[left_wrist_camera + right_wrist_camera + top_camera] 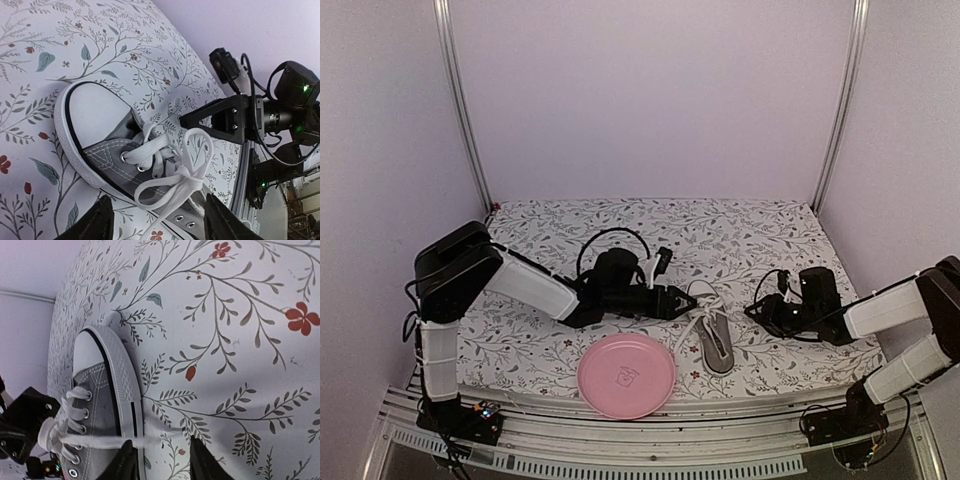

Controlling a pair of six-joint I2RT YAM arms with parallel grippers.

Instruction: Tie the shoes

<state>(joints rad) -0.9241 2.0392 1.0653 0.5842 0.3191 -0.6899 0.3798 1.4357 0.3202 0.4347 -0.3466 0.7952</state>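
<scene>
Top external view: a grey canvas sneaker (716, 340) stands sole-down on the floral worktop (570, 225), white toe cap pointing away from the arm bases and heel toward the near edge. It sits between the two arms, just right of a pink plate (600, 385). Its white laces (692, 325) spill off the left side toward the plate. The left claw (678, 300) lies low over the worktop, close against the toe end of the sneaker. The right claw (757, 310) is also low, on the other side of the sneaker and a little apart from it.

From the left wrist, the sneaker (100, 150) runs diagonally with the toe cap up and to the left. The laces are drawn into a loose knot (186, 176) with one open loop standing above it, and a strand trails down past the eyelets. The left claw (159, 197) is spread wide, one finger on each side of that strand and closed on nothing. The right claw (210, 117) shows beyond the loop.

From the right wrist, the sneaker (100, 395) fills the left edge, toe cap upward. One lace (115, 441) stretches sideways across the white sole toward the right claw (162, 440). That claw's fingers stand moderately apart over the worktop, and the lace reaches past the left-hand finger and ends near the right-hand finger. Whether it touches that finger I cannot tell.
</scene>
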